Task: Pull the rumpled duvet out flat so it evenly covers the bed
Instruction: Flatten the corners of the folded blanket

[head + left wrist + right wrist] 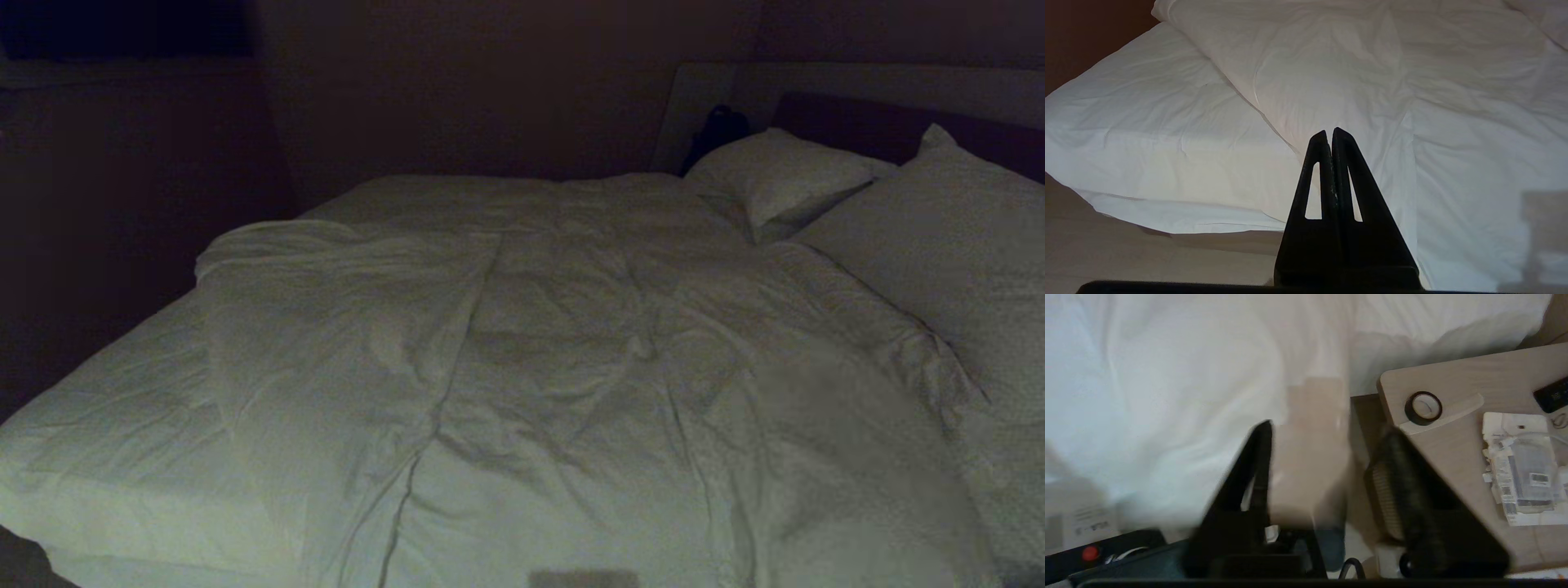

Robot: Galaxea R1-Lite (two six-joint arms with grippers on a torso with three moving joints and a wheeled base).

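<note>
Right wrist view alone shows the right pincer (1327,441), seemingly parted, empty.

The left gripper (1329,132) hangs with its black fingers pressed together, above the near edge of the bed (1147,163). The creased duvet (1372,73) lies beyond, leaving bare mattress sheet (1135,110) at one side.

Head camera is looking forward and down from the long side of the bed (122,457), taking in the duvet (522,343) through to the pillows (939,245). Left wrist camera is sitting lower and nearer, sharing the duvet's folded edge (1241,98). Right wrist camera is looking steeply down, close over the bedside table (1457,379).
</note>
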